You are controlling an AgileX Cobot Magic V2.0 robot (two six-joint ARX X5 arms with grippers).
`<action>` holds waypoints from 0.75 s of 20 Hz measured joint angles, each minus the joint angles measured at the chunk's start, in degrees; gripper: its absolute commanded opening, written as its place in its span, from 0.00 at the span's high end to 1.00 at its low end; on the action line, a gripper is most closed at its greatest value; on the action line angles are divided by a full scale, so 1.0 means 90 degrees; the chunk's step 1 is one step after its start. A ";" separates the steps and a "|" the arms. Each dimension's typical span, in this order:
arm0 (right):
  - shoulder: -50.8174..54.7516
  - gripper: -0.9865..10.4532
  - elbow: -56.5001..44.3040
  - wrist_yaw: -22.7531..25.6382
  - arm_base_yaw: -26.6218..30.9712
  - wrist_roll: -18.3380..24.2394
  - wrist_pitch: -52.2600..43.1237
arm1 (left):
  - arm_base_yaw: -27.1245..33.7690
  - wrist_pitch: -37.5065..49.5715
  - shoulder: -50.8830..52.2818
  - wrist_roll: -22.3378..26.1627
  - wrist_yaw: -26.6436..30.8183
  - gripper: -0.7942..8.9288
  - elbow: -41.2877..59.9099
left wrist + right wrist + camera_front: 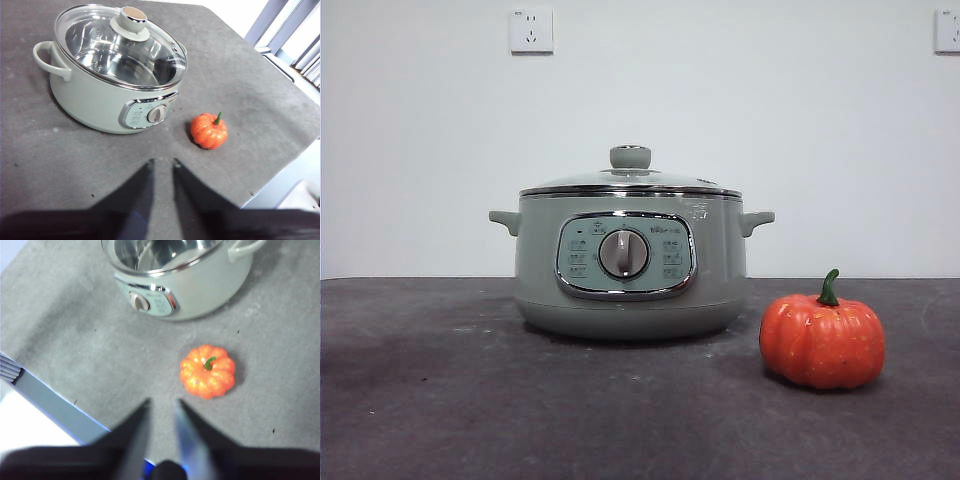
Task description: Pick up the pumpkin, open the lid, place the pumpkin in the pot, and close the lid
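Observation:
The pale sage-green pot (630, 265) stands mid-table with its control panel facing the front view. The lid (630, 183) sits closed on it, knob up. The orange pumpkin (822, 340) with a green stem stands on the table to the right of the pot, a little nearer the front edge. In the left wrist view the pot (100, 95), the glass lid (122, 45) and the pumpkin (209, 131) show ahead of my left gripper (162, 162), which is shut, empty and well back. My right gripper (162, 402) is shut and empty, hovering short of the pumpkin (207, 371) and the pot (200, 285).
The dark grey table (470, 400) ends at a white wall with two sockets (531, 30). The table's edge (55, 400) runs close to my right gripper. A grey frame (280, 30) stands past the table's far corner.

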State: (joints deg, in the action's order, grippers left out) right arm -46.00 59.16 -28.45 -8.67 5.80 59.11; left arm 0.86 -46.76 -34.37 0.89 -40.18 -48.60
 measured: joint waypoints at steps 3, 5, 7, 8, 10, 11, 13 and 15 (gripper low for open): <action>-0.0002 0.33 0.0000 0.0000 0.0000 -0.0053 -0.0049 | -0.0002 0.0000 0.0000 0.0012 0.0109 0.18 0.0000; -0.0019 0.33 0.0000 0.0000 0.0000 -0.0078 -0.0049 | -0.0002 -0.0007 0.0000 0.0019 0.0117 0.18 0.0000; -0.0041 0.33 0.0000 0.0000 0.0000 -0.0100 -0.0049 | -0.0002 -0.0010 0.0000 0.0019 0.0117 0.18 0.0000; -0.0041 0.33 0.0000 0.0000 0.0000 -0.0104 -0.0049 | -0.0002 -0.0012 0.0000 0.0019 0.0117 0.18 0.0000; -0.0044 0.33 0.0000 0.0005 -0.0044 -0.0146 -0.0049 | -0.0002 -0.0012 0.0000 0.0036 0.0119 0.18 0.0000; -0.0053 0.33 0.0000 0.0007 -0.0080 -0.0146 -0.0049 | -0.0002 -0.0015 0.0000 0.0049 0.0119 0.18 0.0000; -0.0146 0.33 0.0000 0.0017 -0.0168 -0.0151 -0.0049 | -0.0002 -0.0015 0.0000 0.0049 0.0119 0.18 0.0000; -0.0350 0.33 0.0000 0.0051 -0.0289 -0.0197 -0.0131 | -0.0002 -0.0015 0.0000 0.0049 0.0117 0.18 0.0000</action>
State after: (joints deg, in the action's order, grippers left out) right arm -49.15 59.16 -27.99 -11.27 4.03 57.93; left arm 0.84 -46.89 -34.37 1.32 -39.13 -48.60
